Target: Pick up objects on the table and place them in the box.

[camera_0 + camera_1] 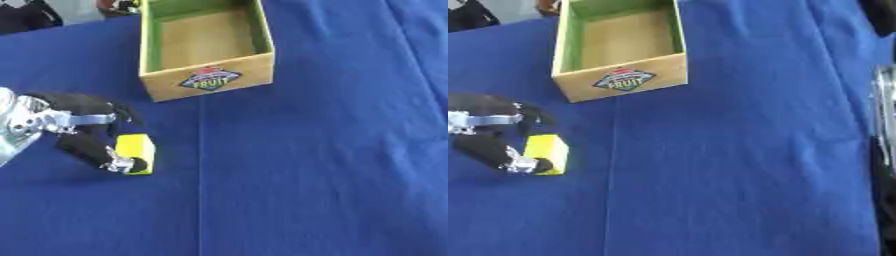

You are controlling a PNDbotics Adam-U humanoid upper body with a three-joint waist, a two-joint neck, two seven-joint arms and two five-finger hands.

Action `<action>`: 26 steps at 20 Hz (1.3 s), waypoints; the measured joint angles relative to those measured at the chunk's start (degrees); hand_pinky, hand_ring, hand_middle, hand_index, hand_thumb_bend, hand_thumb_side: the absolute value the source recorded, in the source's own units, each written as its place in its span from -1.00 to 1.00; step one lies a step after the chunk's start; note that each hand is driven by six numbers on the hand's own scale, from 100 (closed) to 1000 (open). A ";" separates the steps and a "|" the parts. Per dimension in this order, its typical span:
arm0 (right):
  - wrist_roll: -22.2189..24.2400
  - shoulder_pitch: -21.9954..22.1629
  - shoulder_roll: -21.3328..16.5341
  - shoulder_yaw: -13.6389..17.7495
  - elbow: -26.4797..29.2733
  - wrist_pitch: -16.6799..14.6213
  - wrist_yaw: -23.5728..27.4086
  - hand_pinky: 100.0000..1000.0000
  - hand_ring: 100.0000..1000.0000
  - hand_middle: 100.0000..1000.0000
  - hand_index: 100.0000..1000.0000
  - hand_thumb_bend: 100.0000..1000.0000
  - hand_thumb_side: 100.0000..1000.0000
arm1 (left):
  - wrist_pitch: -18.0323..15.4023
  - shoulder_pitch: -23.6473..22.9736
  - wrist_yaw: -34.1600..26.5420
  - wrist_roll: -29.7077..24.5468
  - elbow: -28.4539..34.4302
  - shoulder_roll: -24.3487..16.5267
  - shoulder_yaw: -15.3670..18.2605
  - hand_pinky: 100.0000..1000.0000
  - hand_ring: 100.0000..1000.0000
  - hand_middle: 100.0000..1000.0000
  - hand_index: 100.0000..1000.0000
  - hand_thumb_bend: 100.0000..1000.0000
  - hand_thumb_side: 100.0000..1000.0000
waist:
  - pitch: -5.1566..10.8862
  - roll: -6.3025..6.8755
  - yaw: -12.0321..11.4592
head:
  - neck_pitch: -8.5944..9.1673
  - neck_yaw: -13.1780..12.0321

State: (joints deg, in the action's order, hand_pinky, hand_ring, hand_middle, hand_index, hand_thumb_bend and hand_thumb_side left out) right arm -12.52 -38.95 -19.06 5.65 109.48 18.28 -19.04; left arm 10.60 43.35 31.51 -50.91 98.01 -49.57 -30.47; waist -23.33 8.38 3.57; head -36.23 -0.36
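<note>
We see a blue cloth [324, 165] spread over the whole work surface, with a faint straight crease running from near to far left of the middle and soft folds towards the far right. At the far left corner we find a pale strip of floor [74, 11] beyond the cloth's edge, with something dark [24, 16] that we cannot make out

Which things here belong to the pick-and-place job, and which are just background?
Part of the job:
- yellow block, on the cloth, left hand open round it
- wooden fruit box, open, nothing visible inside

Just there:
- blue tablecloth
- right arm, only an edge showing at the right side; its hand is not visible
</note>
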 measured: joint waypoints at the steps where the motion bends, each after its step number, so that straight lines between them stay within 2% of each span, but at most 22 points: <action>1: 0.02 0.07 0.00 0.00 -0.01 0.02 0.04 0.54 0.28 0.05 0.24 -1.00 0.01 | -0.28 0.00 0.24 -0.03 -0.22 0.19 0.00 -0.02 0.53 0.95 1.00 0.39 0.62 | -0.02 0.00 0.04 | 0.06 0.01; 9: 0.12 0.11 0.00 0.05 -0.38 0.13 0.51 0.54 0.27 0.04 0.23 -1.00 -0.01 | -1.28 0.01 1.10 -0.59 -2.19 0.78 -0.05 -0.10 0.46 0.78 1.00 0.34 0.59 | -0.36 0.01 0.38 | 0.10 0.02; 10: 0.12 0.11 0.00 0.06 -0.39 0.14 0.54 0.54 0.27 0.04 0.22 -1.00 -0.01 | -1.41 0.02 1.21 -0.54 -2.31 0.79 -0.05 -0.18 0.40 0.69 1.00 0.29 0.56 | -0.36 0.02 0.39 | 0.10 0.02; 14: 0.12 0.12 0.00 0.32 -0.55 0.14 0.75 0.54 0.27 0.04 0.22 -1.00 -0.01 | -1.96 0.19 1.97 0.57 -2.67 1.25 -0.04 -0.27 0.32 0.61 1.00 0.20 0.49 | -0.36 0.02 0.45 | 0.10 0.02; 18: 0.11 0.12 0.00 0.35 -0.69 0.15 0.93 0.54 0.26 0.03 0.22 -1.00 -0.01 | -2.50 0.49 3.42 1.91 -3.44 1.79 -0.25 -0.56 0.13 0.45 1.00 0.06 0.40 | -0.37 0.02 0.66 | 0.11 0.02; 20: 0.09 0.12 0.00 0.36 -0.71 0.18 0.96 0.54 0.26 0.03 0.22 -1.00 -0.01 | -2.80 0.53 3.92 2.68 -3.72 2.10 -0.38 -0.60 0.11 0.43 1.00 0.06 0.39 | -0.38 0.02 0.70 | 0.11 0.02; 23: 0.04 0.12 0.00 0.38 -0.72 0.23 0.99 0.54 0.26 0.03 0.21 -1.00 -0.01 | -3.32 0.55 4.97 3.80 -3.89 2.27 -0.55 -0.81 -0.04 0.24 0.95 -0.04 0.27 | -0.42 0.02 0.71 | 0.11 0.02; 26: 0.03 0.13 0.00 0.42 -0.72 0.24 1.02 0.54 0.26 0.03 0.21 -1.00 0.00 | -3.83 0.44 6.57 5.42 -3.86 2.39 -1.17 -0.99 -0.15 0.08 0.75 -0.34 0.16 | -0.53 0.02 0.71 | 0.11 0.05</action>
State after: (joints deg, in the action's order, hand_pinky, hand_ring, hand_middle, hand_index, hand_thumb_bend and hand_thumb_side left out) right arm -12.49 -38.82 -19.07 6.07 108.76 18.51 -18.03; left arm 6.77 43.80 38.08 -45.49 94.15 -47.18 -31.64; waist -23.86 8.40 4.28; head -36.12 -0.31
